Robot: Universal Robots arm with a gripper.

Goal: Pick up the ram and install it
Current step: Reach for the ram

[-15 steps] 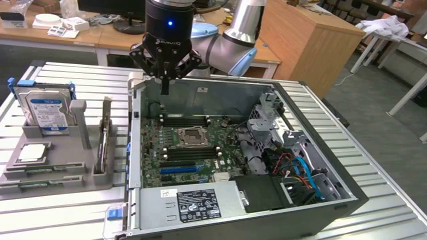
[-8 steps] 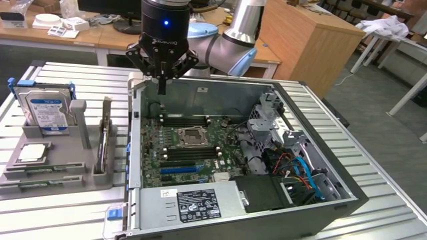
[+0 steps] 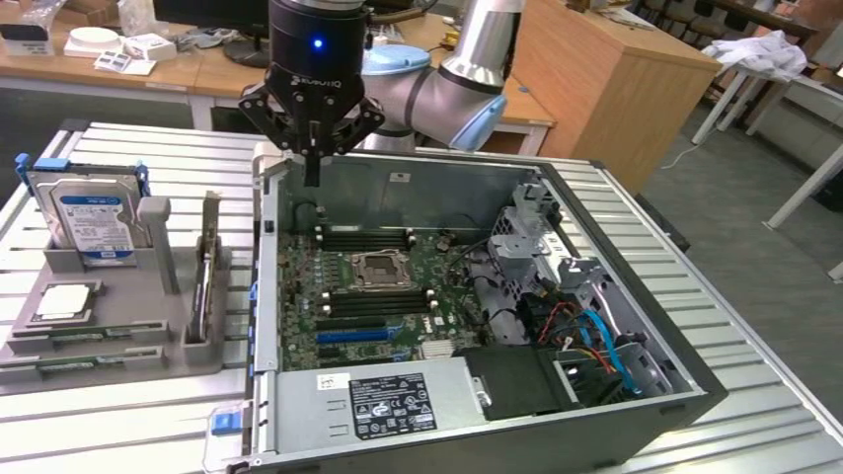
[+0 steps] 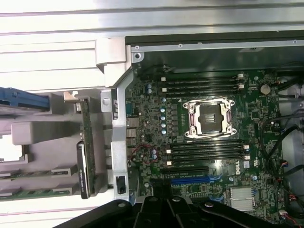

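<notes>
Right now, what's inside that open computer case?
A green motherboard with an empty processor socket, cables and a labelled silver box. Whatever lies beneath that box is covered.

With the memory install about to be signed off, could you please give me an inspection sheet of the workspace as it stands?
Surface: ribbed metal table, carrying an open computer case and a grey holder.
Job's things: ram stands on edge in the holder, untouched; motherboard memory slots look empty.
Clutter: hard drive and processor chip, both in the holder.
Grippers: pincer shut and empty, above the case's far corner on the exterior view's left.
Cables: blue and red cables inside the case.
Surroundings: wooden desks behind.
</notes>
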